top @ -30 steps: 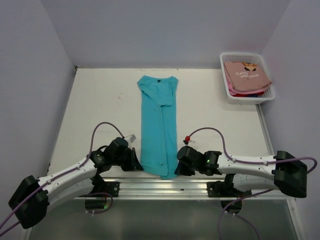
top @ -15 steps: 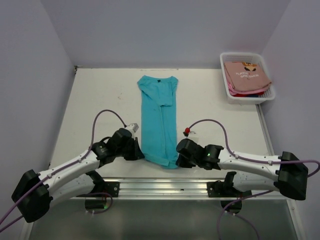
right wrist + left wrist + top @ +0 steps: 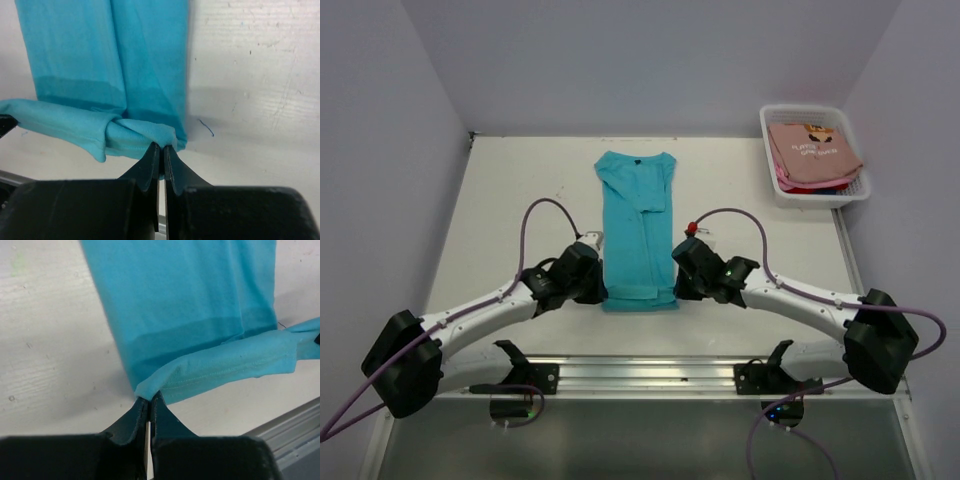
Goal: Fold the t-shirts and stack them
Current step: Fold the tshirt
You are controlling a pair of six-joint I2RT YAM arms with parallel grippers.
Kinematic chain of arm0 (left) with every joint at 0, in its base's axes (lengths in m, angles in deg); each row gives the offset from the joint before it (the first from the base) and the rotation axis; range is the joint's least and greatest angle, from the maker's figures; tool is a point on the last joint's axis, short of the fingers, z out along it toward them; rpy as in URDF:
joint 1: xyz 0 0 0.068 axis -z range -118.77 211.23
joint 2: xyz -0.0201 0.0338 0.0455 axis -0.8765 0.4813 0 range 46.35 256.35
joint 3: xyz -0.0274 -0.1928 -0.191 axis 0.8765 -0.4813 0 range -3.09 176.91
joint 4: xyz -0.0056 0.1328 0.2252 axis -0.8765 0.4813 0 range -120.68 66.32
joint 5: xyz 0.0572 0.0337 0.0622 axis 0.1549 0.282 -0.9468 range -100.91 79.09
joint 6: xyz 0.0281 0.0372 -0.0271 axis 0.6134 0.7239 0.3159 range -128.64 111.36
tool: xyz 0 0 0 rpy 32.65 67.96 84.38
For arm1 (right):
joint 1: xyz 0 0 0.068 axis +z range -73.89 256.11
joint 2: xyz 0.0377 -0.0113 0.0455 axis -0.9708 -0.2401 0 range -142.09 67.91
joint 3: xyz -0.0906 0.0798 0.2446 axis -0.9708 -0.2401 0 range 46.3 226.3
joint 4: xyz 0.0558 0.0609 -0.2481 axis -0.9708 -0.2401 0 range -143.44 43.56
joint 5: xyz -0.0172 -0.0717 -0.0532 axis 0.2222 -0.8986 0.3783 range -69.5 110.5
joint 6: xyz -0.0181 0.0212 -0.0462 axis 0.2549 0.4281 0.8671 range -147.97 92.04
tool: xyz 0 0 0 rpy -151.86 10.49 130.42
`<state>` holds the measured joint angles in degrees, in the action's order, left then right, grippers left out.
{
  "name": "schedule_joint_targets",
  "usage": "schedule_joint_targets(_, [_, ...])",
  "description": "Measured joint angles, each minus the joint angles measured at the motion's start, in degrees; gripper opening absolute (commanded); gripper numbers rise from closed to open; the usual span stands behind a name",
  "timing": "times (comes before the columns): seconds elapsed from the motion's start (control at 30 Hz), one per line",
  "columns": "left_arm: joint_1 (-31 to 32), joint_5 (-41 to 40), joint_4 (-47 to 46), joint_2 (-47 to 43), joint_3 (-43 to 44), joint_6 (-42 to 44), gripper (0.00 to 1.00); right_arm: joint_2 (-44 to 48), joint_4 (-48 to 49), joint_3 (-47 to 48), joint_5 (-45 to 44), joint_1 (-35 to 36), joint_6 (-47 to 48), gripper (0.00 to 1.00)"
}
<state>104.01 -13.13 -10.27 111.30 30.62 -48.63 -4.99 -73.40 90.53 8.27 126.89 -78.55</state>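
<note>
My left fingers (image 3: 145, 402) are pinched together on the near left corner of the teal t-shirt (image 3: 636, 225). My right fingers (image 3: 156, 150) are clamped the same way on its near right corner, with only a sliver of cloth caught at each tip. The fabric is a soft, matte knit. Its stitched hem sags between the two grips as a doubled band turned back over the shirt's lower part. At the right corner the cloth bunches into a small rolled fold. From above, the shirt is a long narrow strip down the middle of the white, faintly scuffed bench (image 3: 510, 200), collar at the far end. The arms cover the gripped corners in that view, so I see them only through the wrist cameras. At the far right a white slotted plastic basket (image 3: 767, 140) holds a folded salmon-pink t-shirt (image 3: 812, 150) with small dark print. Red and blue cloth edges (image 3: 825, 187) peek from beneath it, too little for me to count garments
</note>
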Motion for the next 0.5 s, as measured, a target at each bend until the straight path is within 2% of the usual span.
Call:
schedule_joint_targets(0.3, [-4.6, -3.6, -4.3, 6.8, 2.6, 3.3, 0.0, -13.3, 2.4, 9.7, 1.2, -4.0, 8.1, 0.0])
schedule_joint_targets(0.5, [-8.7, -4.1, -7.0, 11.0, 6.1, 6.2, 0.0, -18.4, 2.6, 15.6, 1.3, -5.5, 11.8, 0.0])
